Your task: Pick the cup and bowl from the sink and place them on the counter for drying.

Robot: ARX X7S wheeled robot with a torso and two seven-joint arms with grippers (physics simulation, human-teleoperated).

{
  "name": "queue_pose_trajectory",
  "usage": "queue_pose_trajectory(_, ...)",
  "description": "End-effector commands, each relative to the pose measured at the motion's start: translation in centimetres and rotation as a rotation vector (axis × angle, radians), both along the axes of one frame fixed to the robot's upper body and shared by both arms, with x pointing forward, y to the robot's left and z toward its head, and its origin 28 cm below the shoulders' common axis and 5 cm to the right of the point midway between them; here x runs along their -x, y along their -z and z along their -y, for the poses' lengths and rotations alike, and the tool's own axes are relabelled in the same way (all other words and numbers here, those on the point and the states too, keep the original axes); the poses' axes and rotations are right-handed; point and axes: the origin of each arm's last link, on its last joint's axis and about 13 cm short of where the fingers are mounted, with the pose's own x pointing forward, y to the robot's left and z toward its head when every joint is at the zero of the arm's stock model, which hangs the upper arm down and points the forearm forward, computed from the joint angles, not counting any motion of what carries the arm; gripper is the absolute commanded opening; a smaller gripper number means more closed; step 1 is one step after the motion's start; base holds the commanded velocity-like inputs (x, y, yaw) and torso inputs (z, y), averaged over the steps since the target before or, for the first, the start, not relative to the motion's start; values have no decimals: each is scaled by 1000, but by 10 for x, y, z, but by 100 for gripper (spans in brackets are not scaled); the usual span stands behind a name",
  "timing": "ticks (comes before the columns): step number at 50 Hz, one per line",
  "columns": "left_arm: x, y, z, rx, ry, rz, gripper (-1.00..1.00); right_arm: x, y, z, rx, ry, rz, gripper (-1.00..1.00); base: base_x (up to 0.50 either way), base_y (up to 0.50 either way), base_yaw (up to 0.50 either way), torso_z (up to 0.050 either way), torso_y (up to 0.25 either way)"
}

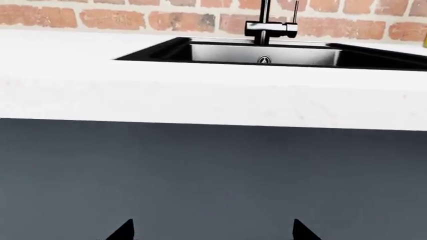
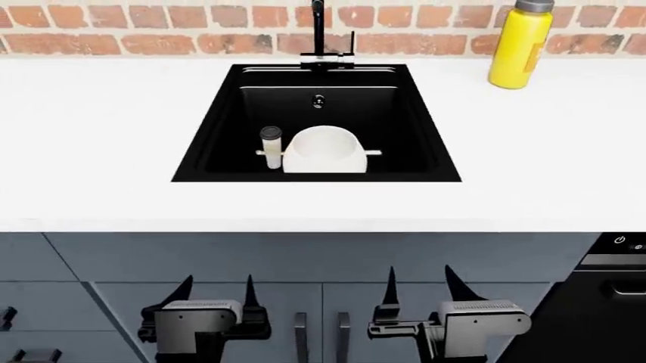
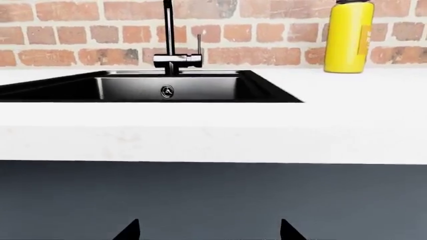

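The cup [image 2: 271,146] stands upright inside the sink [image 2: 404,128], just beside the bowl [image 2: 323,150], which lies upside down toward the basin's front wall. The tap [image 2: 319,34] rises at the sink's back edge, before the brick wall [image 2: 151,30]. The white surface [image 2: 101,136] rings the sink; a yellow bottle [image 2: 520,45] stands on it behind and right of the sink. My 2 pincers, left pincer [image 2: 215,291] and right pincer [image 2: 419,286], hang below the sink's front, against the grey cabinets [image 2: 121,265], both spread apart, holding nothing.
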Motion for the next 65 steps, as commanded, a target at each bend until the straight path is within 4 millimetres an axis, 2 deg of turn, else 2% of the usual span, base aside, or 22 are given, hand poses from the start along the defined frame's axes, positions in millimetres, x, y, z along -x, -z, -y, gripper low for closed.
queue_pose_trajectory(1, -1, 0, 1, -4, -6, -6, 100, 0, 0, 1, 2, 11, -1, 100, 0, 0, 0, 0, 0)
queue_pose_trajectory(13, 0, -2, 1, -5, 14, 50, 100, 1, 0, 1, 10, 17, -1, 100, 0, 0, 0, 3, 0)
queue_pose_trajectory(54, 1, -3, 2, 9, 27, 83, 100, 0, 1, 1, 8, 17, -7, 100, 0, 0, 0, 50, 0)
queue_pose_trajectory(65, 3, -2, -1, -21, 13, 57, 100, 0, 1, 2, -1, 20, -8, 100, 0, 0, 0, 0, 0)
